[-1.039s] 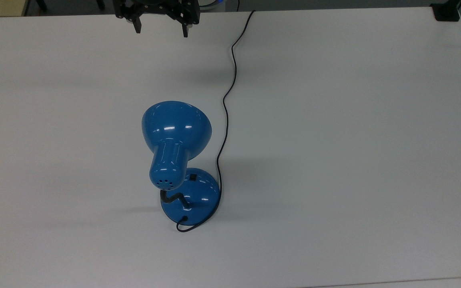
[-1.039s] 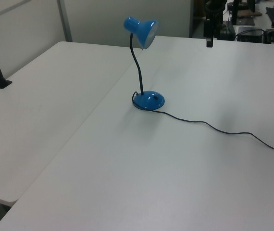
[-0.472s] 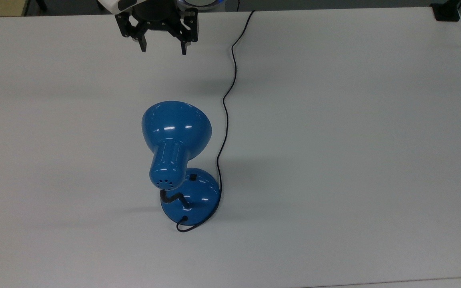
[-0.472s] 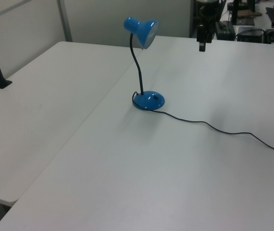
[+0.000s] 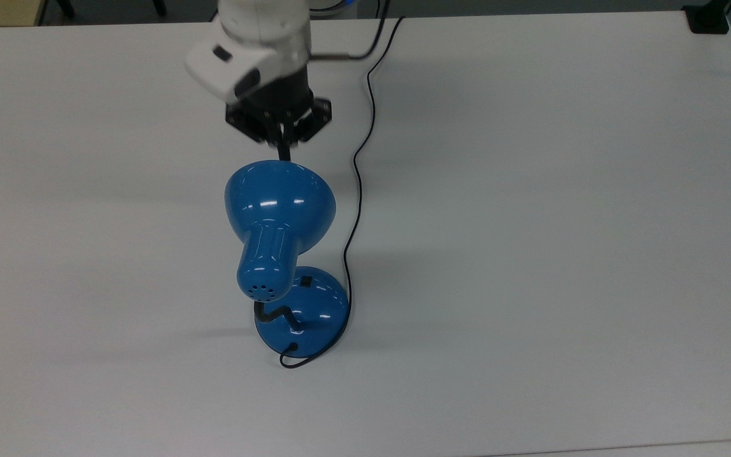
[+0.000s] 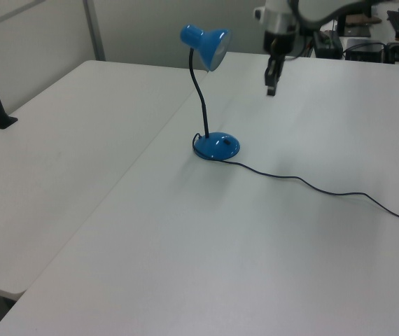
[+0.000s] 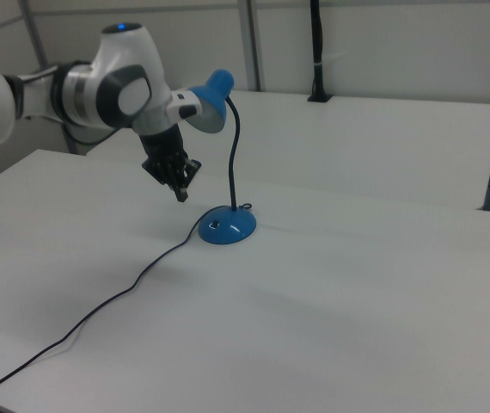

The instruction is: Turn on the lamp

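Lamp [image 5: 280, 216] stands mid-table, its switch [image 5: 306, 280] on the base, tucked under the shade. End effector [image 5: 283, 152], fingers pressed together, hangs near the shade's rim. Coming down carelessly, it might knock the shade, snag the cord [image 5: 358, 190], or tip the lamp.

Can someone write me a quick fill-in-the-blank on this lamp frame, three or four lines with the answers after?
1. The desk lamp has a shade and base coloured ____.
2. The small black switch sits on the lamp's round ____.
3. The thin black cord lies on the white ____.
4. The gripper hangs in the air, its fingers ____ and holding nothing.

Missing words: blue; base; table; shut
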`<act>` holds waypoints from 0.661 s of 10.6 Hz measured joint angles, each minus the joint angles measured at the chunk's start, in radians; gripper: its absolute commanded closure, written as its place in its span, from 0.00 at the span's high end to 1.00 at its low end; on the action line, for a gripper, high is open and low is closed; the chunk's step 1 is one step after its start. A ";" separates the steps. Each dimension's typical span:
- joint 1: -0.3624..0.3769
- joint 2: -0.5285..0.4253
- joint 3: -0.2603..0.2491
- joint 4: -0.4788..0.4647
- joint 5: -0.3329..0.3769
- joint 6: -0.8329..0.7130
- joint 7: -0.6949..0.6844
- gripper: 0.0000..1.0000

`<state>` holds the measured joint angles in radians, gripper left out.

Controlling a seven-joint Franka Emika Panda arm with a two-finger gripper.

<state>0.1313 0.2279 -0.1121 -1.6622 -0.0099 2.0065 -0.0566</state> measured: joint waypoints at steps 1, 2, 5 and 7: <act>0.010 0.044 0.002 -0.002 0.003 0.077 0.000 0.00; 0.016 0.087 0.003 -0.003 0.005 0.149 0.000 0.00; 0.019 0.179 0.014 0.000 0.007 0.315 0.002 0.00; 0.018 0.222 0.014 0.002 0.007 0.393 0.003 0.00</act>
<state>0.1497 0.4498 -0.0981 -1.6602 -0.0034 2.3992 -0.0533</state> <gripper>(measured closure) 0.991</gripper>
